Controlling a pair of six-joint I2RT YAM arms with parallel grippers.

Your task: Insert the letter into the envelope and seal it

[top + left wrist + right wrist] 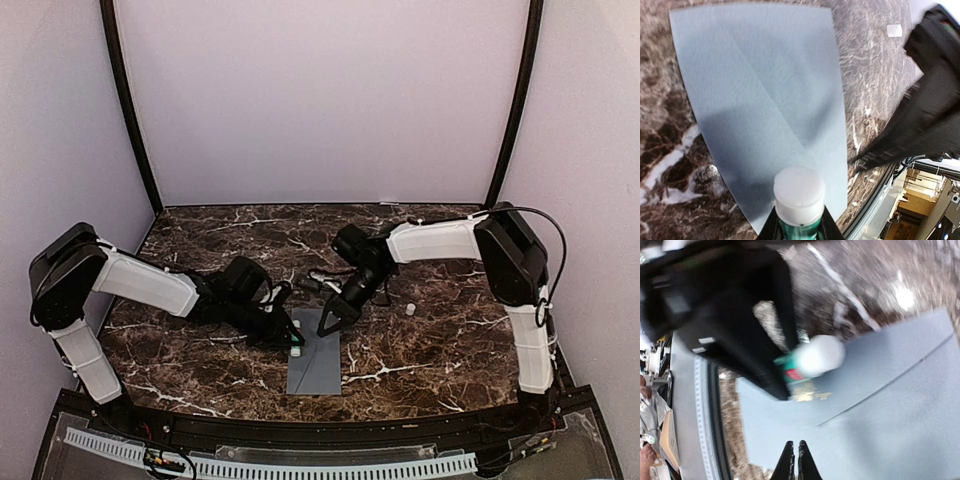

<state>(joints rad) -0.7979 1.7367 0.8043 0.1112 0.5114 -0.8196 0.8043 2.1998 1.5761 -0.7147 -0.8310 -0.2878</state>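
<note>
Closest to the left wrist camera is a green tube (799,212) with a white rounded cap, clamped between the two fingers of the left gripper (800,227) and standing just above the envelope (765,95). That view shows the grey-blue paper in detail: it lies flat on the dark marbled table (210,235), with faint diagonal fold lines crossing its face. It also shows a dark finger of the other arm reaching in to the envelope's side edge. The right wrist camera gives what the left one cannot. The right gripper (796,462) has its two fingers pressed together with nothing between them, poised over the envelope. Beyond them the tube carries a red patch on its green body. Whether those closed tips actually touch the paper cannot be told from that blurred view. Only the top camera gives the whole layout. The envelope sits at the table's middle near the front edge, its long side running away from the arms. The left arm comes in over its upper left corner, and the right arm comes in at its far edge. A small white piece (409,309) lies on the marble to the right, apart from the envelope.
</note>
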